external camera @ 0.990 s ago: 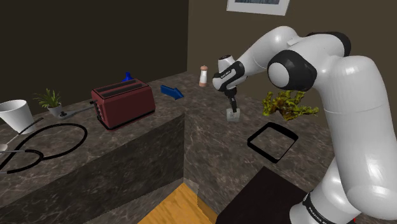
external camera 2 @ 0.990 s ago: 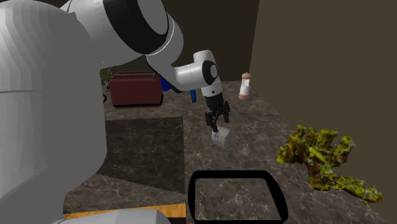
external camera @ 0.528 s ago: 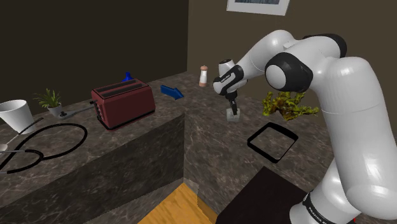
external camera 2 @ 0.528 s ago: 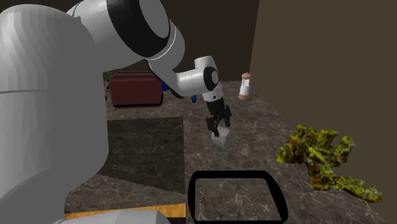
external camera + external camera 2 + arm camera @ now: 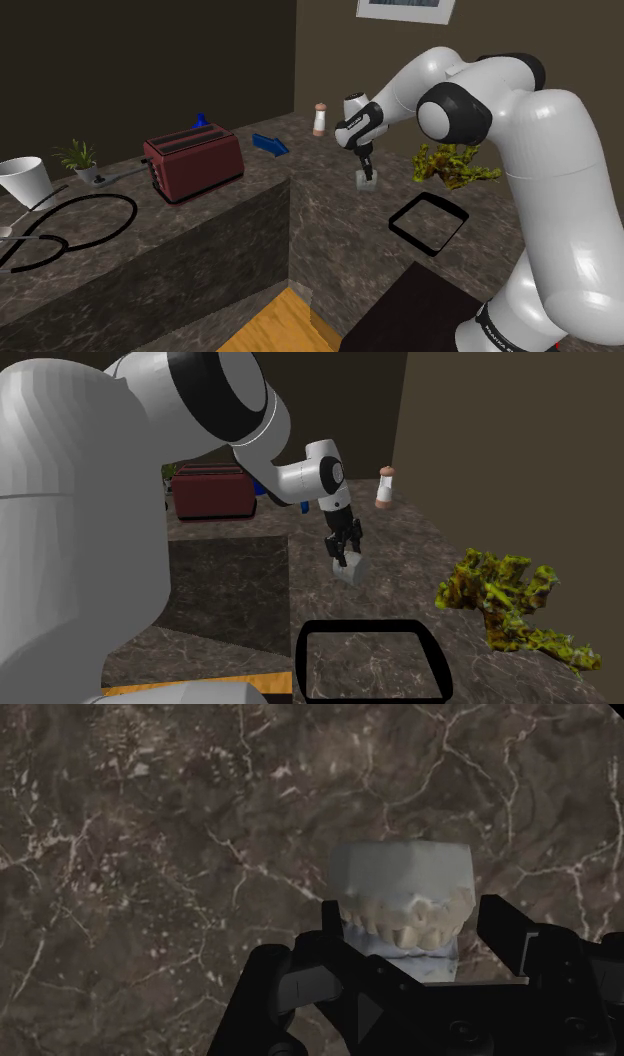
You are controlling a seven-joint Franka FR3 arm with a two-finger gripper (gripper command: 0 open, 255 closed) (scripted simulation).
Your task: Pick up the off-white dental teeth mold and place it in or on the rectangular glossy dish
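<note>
Though the gripper has come low enough to straddle it, the pale, off-white teeth mold rests on the dark marbled counter and is not clasped. The claw stands wide apart, one black finger on each side of the mold. In the wrist view a thin strip of counter shows between the mold and one of the fingers; whether the other finger touches the mold cannot be told. The rows of teeth face the hand.

In the second exterior view the mold sits tilted beneath the gripper, and the rectangular dish with its black rim lies apart from it, toward that view's lower edge. A yellow-green leafy clump lies at that view's right, and a small shaker stands farther back by the wall.

In the shoulder view the mold lies between the shaker and the dish. A red toaster stands well off toward that view's left.
</note>
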